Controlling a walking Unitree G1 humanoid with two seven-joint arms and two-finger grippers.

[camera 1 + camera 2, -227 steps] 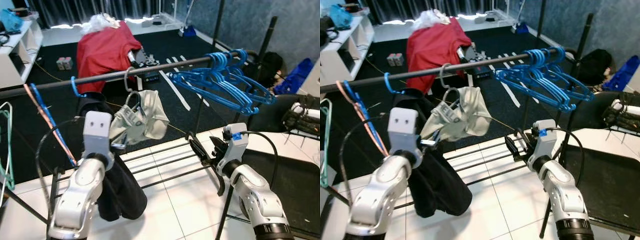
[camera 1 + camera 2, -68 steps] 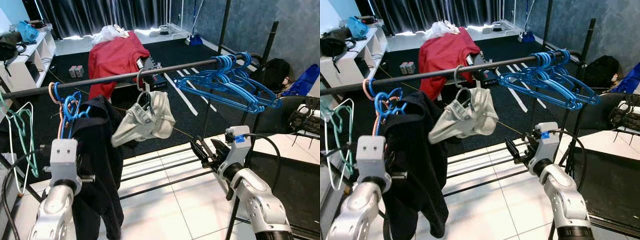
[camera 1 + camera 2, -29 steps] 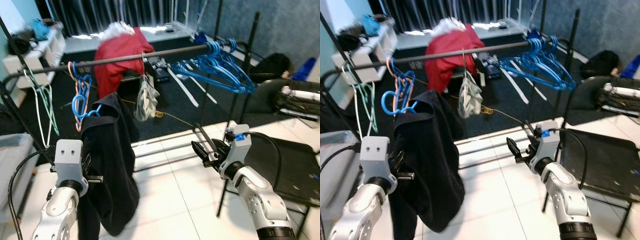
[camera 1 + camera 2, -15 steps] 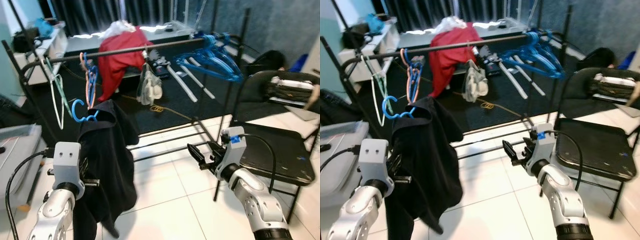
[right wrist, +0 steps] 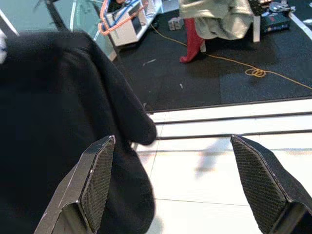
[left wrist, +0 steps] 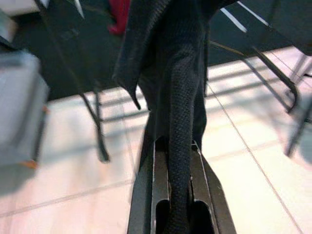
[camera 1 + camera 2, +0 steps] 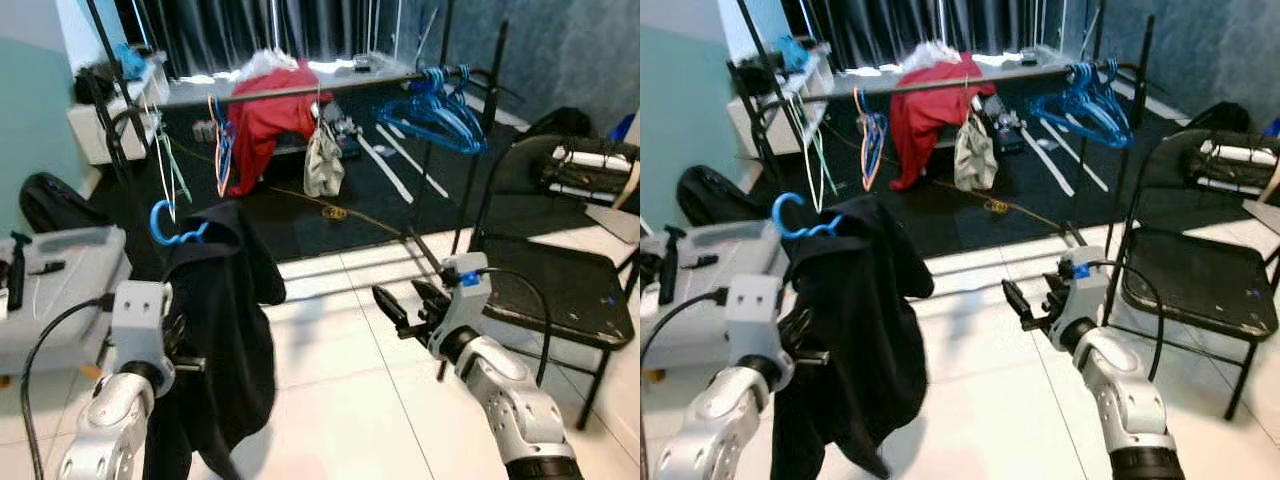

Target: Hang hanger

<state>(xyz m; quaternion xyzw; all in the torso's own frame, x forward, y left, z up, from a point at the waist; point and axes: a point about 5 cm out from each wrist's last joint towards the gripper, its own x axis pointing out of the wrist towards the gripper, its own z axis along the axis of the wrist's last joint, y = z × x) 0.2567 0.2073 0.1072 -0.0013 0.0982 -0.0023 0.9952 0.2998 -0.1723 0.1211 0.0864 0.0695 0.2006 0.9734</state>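
Left gripper (image 6: 178, 161): fingers closed on a fold of the black garment (image 7: 225, 330), which hangs on a blue hanger (image 7: 172, 222) whose hook stands free above the collar, well short of the clothes rail (image 7: 300, 92). Right gripper (image 5: 183, 175): jaws wide apart, nothing between them, held over the white tile floor (image 7: 330, 400) beside the garment. On the rail: blue hangers (image 7: 435, 108) near its right end, a grey garment (image 7: 323, 160) mid-rail. Black folding chair (image 7: 560, 290) at right.
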